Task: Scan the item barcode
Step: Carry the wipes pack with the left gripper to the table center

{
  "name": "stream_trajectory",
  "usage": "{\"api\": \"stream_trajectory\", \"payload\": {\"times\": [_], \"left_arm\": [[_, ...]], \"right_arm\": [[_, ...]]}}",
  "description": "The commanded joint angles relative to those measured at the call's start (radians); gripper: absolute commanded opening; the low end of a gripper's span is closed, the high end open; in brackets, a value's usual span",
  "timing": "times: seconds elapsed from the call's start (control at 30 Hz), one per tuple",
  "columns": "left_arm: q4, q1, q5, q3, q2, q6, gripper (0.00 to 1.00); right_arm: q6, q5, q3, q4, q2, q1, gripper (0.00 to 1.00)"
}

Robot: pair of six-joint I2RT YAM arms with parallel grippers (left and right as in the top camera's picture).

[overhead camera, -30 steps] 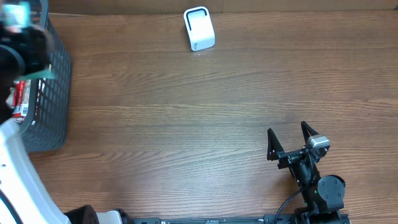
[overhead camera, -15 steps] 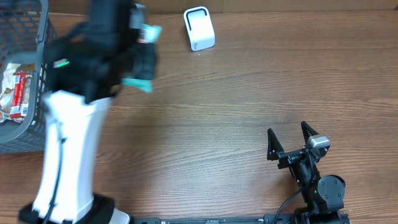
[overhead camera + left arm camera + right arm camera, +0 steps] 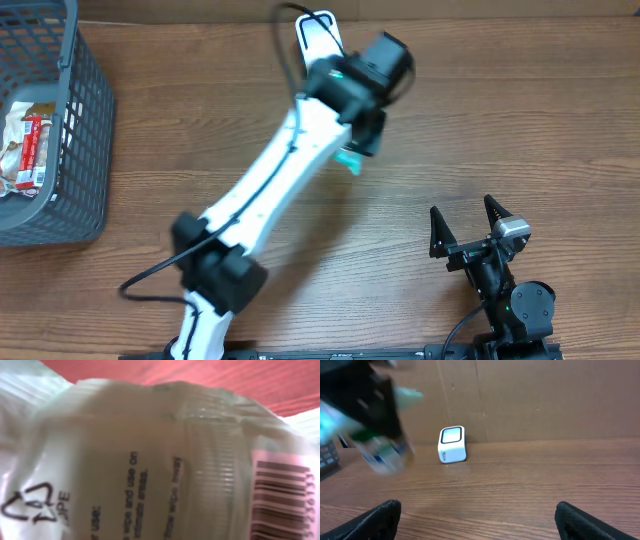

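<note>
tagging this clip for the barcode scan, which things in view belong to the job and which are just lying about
Job: soft white plastic packet, held by the left gripper; its black barcode; small white box-shaped scanner.
Lying about: grey plastic mesh basket; red-and-white packets inside it; open right gripper, idle.

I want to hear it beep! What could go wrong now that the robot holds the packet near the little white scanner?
The barcode sits at the edge of the shiny, crinkled packet, so the scanner might not read it. In the overhead view the left arm crosses over the scanner and might bump it. The soft packet might also slip from the left gripper.
</note>
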Motion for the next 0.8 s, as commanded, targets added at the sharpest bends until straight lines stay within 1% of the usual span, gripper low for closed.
{"api": "stream_trajectory", "payload": {"times": [0.0, 0.13, 0.33, 0.43, 0.6, 0.77], "left_arm": [[0.029, -0.054, 0.014, 0.019, 0.061, -0.116, 0.46], [0.069, -0.107, 0.036, 0.019, 0.122, -0.130, 0.46], [0.119, -0.159, 0.020, 0.019, 0.166, -0.208, 0.45], [0.130, -0.167, 0.020, 0.019, 0.187, -0.248, 0.44], [0.138, -0.167, 0.027, 0.013, 0.216, -0.258, 0.45], [0.149, -0.167, 0.029, -0.008, 0.228, -0.299, 0.44]], "right_arm": [[0.004, 0.010, -0.011, 0.003, -0.008, -0.003, 1.00], [0.004, 0.010, -0.011, 0.003, -0.008, -0.003, 1.00], [0.004, 0.010, -0.011, 0.003, -0.008, -0.003, 1.00], [0.004, 0.010, -0.011, 0.003, -0.008, -0.003, 1.00], [0.004, 0.010, -0.011, 0.003, -0.008, -0.003, 1.00], [0.004, 0.010, -0.011, 0.003, -0.008, -0.003, 1.00]]}}
